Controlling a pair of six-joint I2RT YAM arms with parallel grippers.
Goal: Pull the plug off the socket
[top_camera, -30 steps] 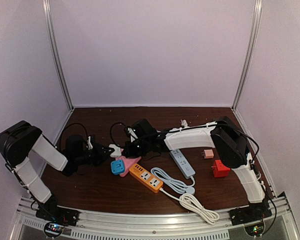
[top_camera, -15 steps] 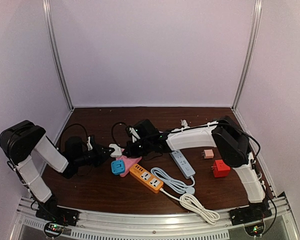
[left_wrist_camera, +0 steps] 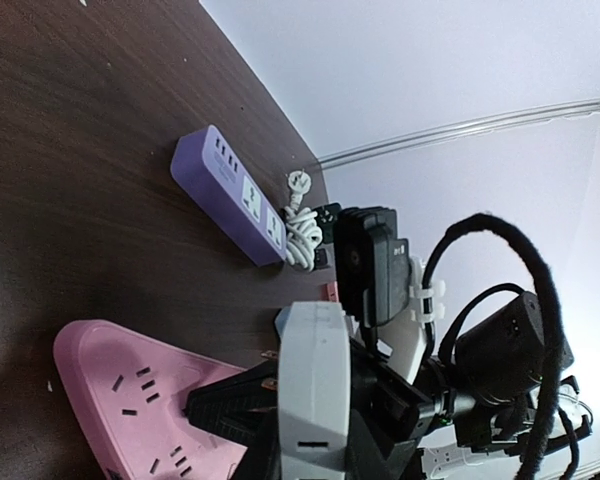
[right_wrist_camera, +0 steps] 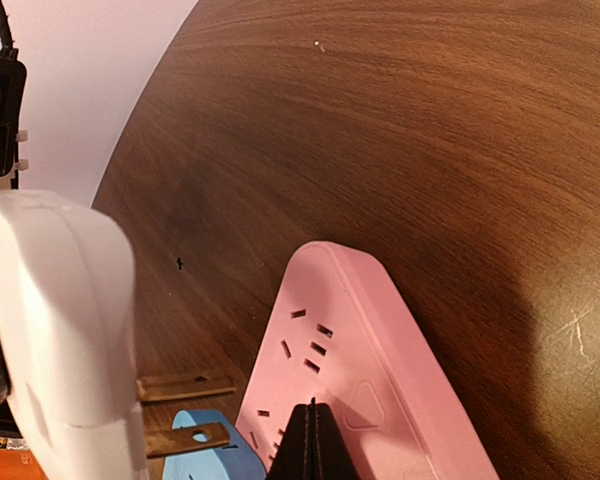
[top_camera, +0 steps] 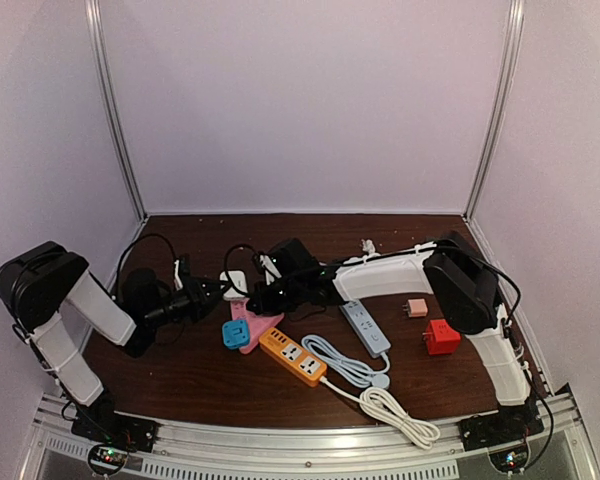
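The white plug [top_camera: 234, 279] hangs clear above the pink socket [top_camera: 261, 322], with my left gripper [top_camera: 214, 290] shut on it. In the left wrist view the plug [left_wrist_camera: 315, 370] sits between the black fingers [left_wrist_camera: 215, 410] of the left gripper [left_wrist_camera: 280, 420], above the pink socket [left_wrist_camera: 120, 395]. My right gripper [top_camera: 252, 303] is shut, its tips pressing down on the socket. The right wrist view shows the right gripper [right_wrist_camera: 313, 432] on the pink socket [right_wrist_camera: 380, 350]. There the plug [right_wrist_camera: 60, 320] has bare brass prongs [right_wrist_camera: 185, 386] out of the slots.
A blue adapter [top_camera: 236, 335] and an orange power strip [top_camera: 292, 357] lie beside the socket. A grey power strip [top_camera: 365, 326] lies to the right, its light blue cable bundled beside the orange strip. A red adapter [top_camera: 441, 337] and a small pink one [top_camera: 416, 307] are further right.
My left gripper has lifted the white plug up and back, off the pink socket. The right gripper has stayed pressed on the socket.
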